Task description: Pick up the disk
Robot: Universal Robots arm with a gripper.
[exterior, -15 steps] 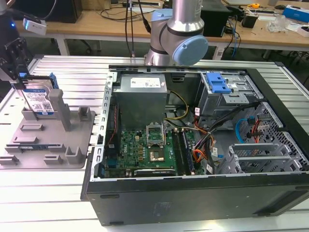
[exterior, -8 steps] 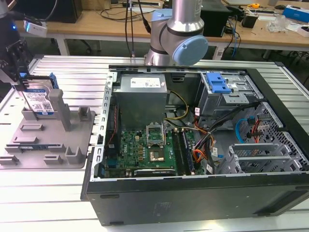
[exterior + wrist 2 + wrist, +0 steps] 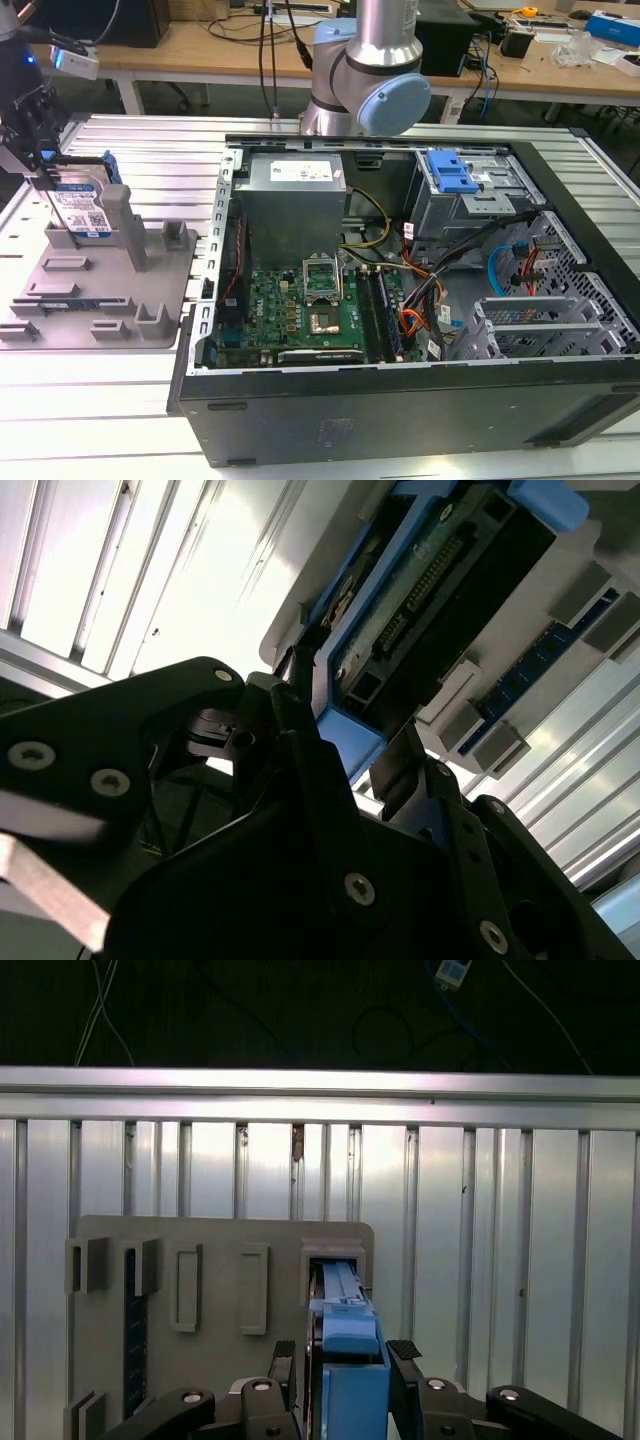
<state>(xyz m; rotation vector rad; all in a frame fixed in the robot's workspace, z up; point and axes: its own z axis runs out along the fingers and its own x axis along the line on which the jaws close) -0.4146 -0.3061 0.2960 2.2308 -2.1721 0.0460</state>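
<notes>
While upright in a grey fixture on the slatted table, disk between open fingers.

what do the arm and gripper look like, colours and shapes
The arm is a silver metal tube with rounded grey joints, one closed by a light blue round cap. The gripper is matt black: flat linked plates fixed with round silver screws, ending in two narrow fingers.
</notes>
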